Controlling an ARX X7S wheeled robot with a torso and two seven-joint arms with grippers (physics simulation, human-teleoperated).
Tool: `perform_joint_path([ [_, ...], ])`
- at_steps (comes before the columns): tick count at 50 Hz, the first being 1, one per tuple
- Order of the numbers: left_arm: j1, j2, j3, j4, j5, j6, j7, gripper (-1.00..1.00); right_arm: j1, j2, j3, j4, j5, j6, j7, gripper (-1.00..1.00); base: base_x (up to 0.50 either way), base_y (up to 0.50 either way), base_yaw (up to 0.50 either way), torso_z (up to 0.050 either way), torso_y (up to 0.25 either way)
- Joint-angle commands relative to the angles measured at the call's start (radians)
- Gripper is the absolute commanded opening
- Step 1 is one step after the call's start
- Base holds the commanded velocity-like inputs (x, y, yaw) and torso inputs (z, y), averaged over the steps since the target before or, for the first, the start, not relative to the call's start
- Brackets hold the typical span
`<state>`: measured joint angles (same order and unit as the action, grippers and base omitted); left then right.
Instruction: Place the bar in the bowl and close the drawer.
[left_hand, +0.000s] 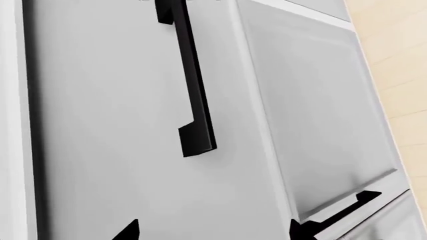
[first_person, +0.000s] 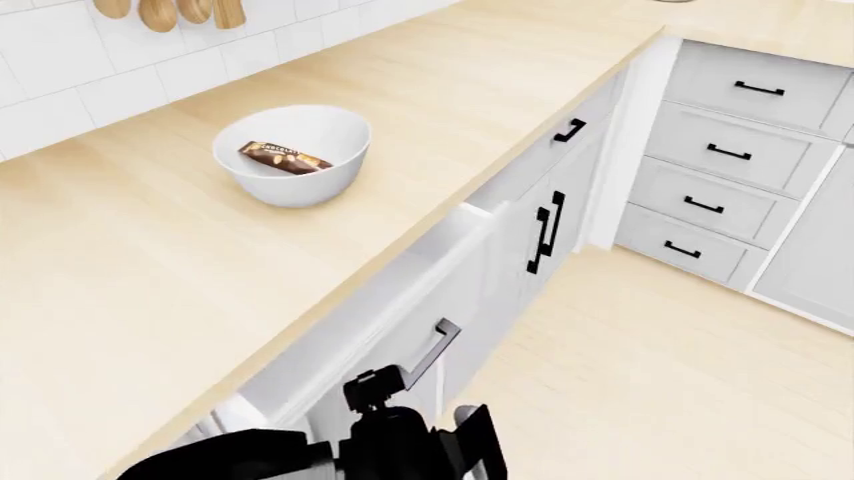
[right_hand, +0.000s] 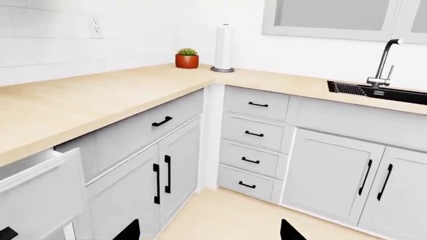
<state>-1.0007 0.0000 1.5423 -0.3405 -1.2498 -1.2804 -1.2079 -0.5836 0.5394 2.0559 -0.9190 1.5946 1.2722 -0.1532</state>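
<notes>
Head view: bar (first_person: 283, 158) lies in bowl (first_person: 292, 154) near the surface's (first_person: 160, 270) back edge; drawer (first_person: 380, 315) stands ajar. Closing remains; push the front inward. Both end effector states: cannot tell.

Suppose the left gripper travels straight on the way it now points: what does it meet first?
Most likely a grey cabinet door, which fills the left wrist view between the fingertips, beside its black handle. How far off it is cannot be judged.

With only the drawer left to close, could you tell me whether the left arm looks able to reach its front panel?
Probably yes. The left gripper hangs open just before the cabinet fronts, and in the head view the arm sits right below the drawer and its handle, nothing between them.
</notes>
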Motion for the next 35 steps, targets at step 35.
perform_joint_path([
  [35,-0.004,0.000,-0.020,-0.145,0.495,-0.096,0.588,1.00,0.136,0.165,-0.341,-0.023,0.069,-0.058,0.245,1.00,0.00,0.00,0.00,0.000,0.000],
])
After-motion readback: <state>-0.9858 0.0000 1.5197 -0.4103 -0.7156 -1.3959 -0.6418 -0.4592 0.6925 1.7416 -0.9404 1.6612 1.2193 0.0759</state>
